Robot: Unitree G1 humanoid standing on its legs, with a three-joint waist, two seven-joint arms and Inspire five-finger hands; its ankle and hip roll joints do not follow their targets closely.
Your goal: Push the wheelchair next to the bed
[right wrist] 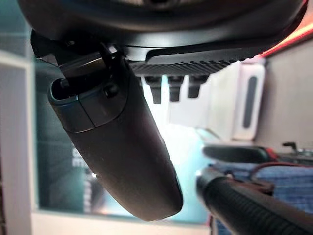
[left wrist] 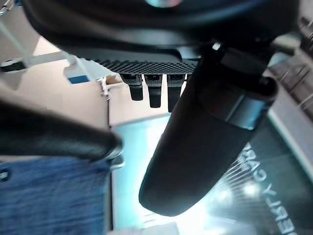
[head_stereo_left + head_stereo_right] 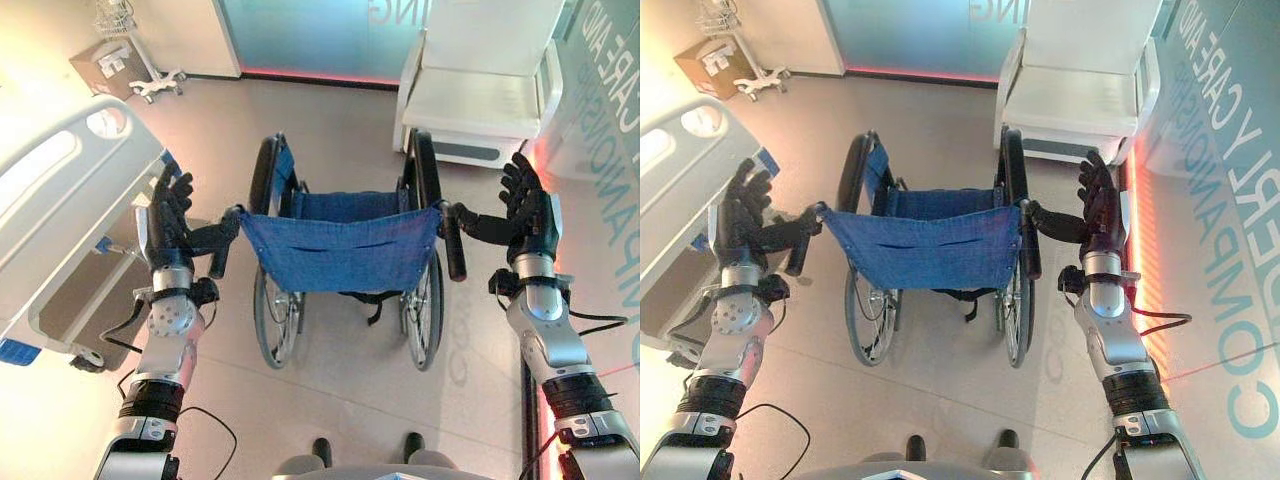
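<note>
Pale floor tiles ran under a wheelchair that stood in the middle of the room, its blue fabric back facing the robot and its large wheels on either side of the seat. To the left of the wheelchair stood the bed, its white rail and end panel just beyond the chair's left push handle. Beyond the wheelchair on the right side stood a white armchair, close to the front of the chair's right wheel. Far beyond the wheelchair on the left, a cardboard box and a small wheeled stand sat near the wall. The left hand was raised just outside the left push handle, between wheelchair and bed, its fingers straight and lightly fanned, the thumb reaching toward the grip; whether it touched could not be told. The right hand was held just outside the right push handle, fingers likewise straight and a little apart, thumb pointing toward the grip. Both wrist views showed the fingers extended and each handle's dark grip lying beside the thumb, not enclosed.
</note>
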